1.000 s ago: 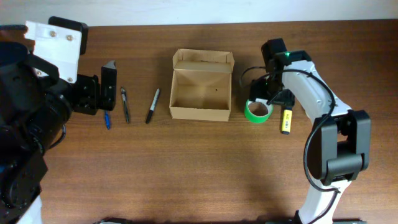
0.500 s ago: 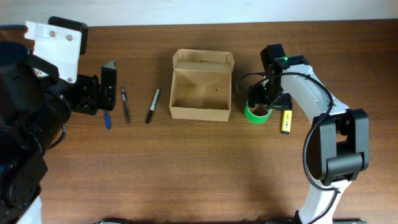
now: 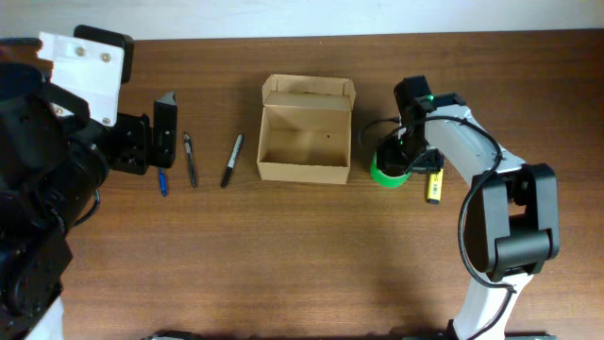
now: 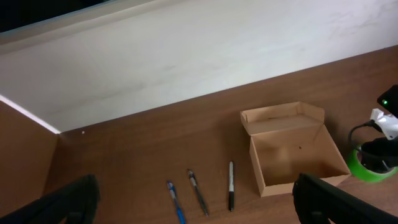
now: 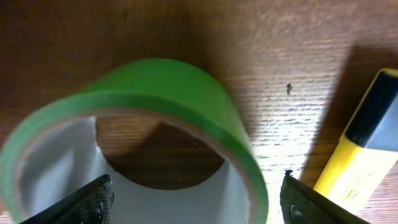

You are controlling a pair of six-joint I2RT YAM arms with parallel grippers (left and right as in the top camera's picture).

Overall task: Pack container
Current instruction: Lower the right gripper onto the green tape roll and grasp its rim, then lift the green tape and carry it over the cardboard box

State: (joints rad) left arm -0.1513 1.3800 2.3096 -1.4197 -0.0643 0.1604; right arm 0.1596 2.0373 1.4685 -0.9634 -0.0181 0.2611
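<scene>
The container (image 3: 305, 142) is a tan cardboard box standing open in the middle of the table, its flap lid folded back; it also shows in the left wrist view (image 4: 298, 149). Nothing shows inside it. A green tape roll (image 3: 385, 170) (image 5: 180, 106) lies just right of the box. My right gripper (image 3: 408, 161) (image 5: 196, 202) is down on the roll, open, with one finger inside the ring and the other finger (image 5: 323, 202) outside its wall. My left gripper (image 3: 151, 142) (image 4: 199, 211) hangs wide open at the far left, holding nothing.
A yellow highlighter (image 3: 434, 186) (image 5: 367, 143) lies right of the tape. A black marker (image 3: 231, 160) (image 4: 231, 185), a grey pen (image 3: 190, 158) (image 4: 198, 191) and a blue pen (image 3: 161, 181) (image 4: 175, 200) lie left of the box.
My right gripper has sunk onto the tape roll, its jaws narrowing a little. The left arm has not moved.
</scene>
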